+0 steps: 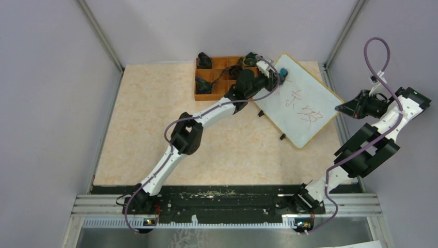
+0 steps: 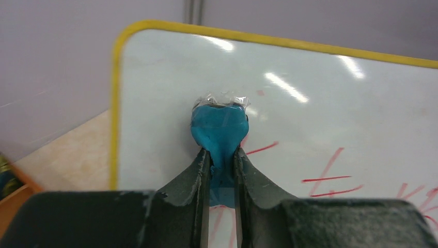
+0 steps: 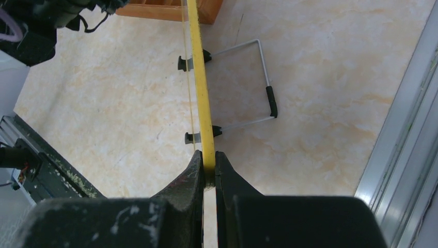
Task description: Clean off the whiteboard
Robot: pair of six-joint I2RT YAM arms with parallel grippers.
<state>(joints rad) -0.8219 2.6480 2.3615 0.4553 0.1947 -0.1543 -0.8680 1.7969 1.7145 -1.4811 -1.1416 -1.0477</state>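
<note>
At the far right of the worktop [image 1: 155,129], the whiteboard [image 1: 299,103] is propped on a wire stand [image 3: 266,77], just beside an orange tray [image 1: 222,96]. Red marks [image 1: 304,111] are carried on its white face. The left fingers [image 2: 196,178] are pinched on a blue pad [image 2: 219,124], which is held against the board near a rounded corner, above the red marks. The right fingers [image 3: 191,178] are clamped on the thin yellow frame [image 3: 200,77] at the board's edge, with the board seen edge-on between them.
</note>
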